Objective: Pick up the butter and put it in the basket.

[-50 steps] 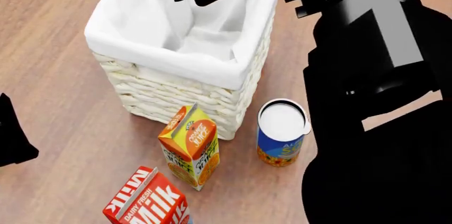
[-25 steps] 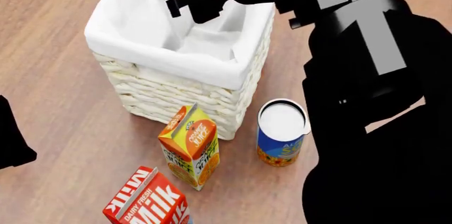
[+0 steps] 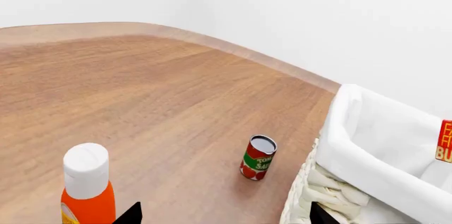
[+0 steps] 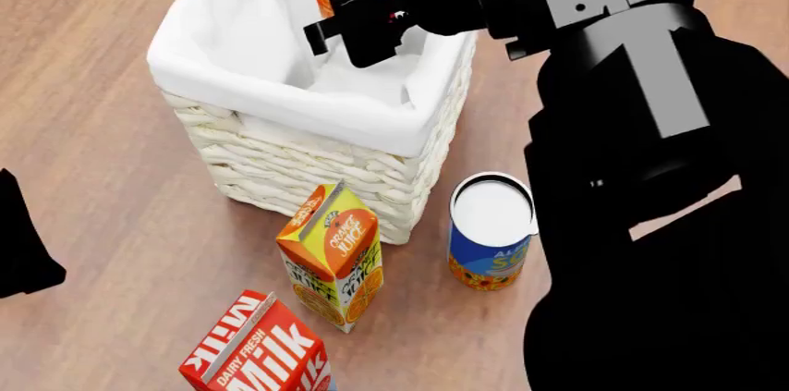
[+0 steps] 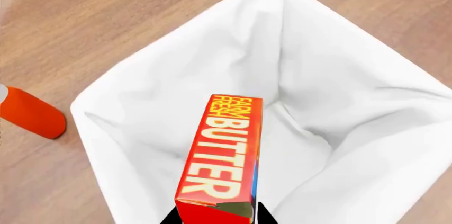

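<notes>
Your right gripper (image 4: 370,26) is clenched on the butter (image 5: 222,152) and holds it over the open basket (image 4: 296,104), above the white liner. The left gripper is only partly in view. If you release now, I think the box can fall on its end and lean against the liner wall. If you lower more, the fingers can catch the folded cloth at the rim and pull it.

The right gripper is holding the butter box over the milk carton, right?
Not quite. The right gripper does hold the butter, but over the open basket, not the milk carton. The right wrist view shows the white liner straight below the box.
</notes>
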Robot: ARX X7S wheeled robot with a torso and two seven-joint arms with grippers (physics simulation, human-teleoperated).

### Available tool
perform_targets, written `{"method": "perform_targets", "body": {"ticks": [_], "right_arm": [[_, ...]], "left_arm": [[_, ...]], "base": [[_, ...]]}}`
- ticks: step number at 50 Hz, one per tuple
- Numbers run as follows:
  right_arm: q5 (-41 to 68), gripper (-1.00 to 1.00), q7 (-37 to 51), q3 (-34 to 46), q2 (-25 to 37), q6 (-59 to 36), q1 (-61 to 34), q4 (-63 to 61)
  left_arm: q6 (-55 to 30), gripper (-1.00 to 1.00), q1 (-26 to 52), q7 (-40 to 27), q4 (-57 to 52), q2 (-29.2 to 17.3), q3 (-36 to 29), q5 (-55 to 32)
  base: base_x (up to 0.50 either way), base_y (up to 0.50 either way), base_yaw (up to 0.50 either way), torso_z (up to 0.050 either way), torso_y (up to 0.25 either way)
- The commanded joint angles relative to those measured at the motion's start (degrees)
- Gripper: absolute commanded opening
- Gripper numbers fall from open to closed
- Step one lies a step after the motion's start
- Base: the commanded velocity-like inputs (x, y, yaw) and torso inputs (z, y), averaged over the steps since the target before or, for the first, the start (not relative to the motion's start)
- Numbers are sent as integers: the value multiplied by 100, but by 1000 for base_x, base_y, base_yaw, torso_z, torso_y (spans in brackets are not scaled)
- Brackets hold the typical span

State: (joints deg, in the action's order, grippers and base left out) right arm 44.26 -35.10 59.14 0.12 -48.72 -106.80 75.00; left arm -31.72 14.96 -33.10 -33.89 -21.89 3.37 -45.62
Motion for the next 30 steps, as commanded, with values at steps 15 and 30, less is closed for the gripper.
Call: {"method": "perform_targets", "body": {"ticks": [15, 30], "right_arm": [[465, -100, -241, 199, -11, 102, -37, -3], [-85, -100, -308, -358, -11, 74, 66, -3]], "left_arm": [[-11, 100, -12, -70, -48, -41, -29, -43], [21, 100, -15, -70, -23, -57, -48, -44]], "base": [[0, 0, 0, 1, 1], [0, 0, 0, 0, 1]]}}
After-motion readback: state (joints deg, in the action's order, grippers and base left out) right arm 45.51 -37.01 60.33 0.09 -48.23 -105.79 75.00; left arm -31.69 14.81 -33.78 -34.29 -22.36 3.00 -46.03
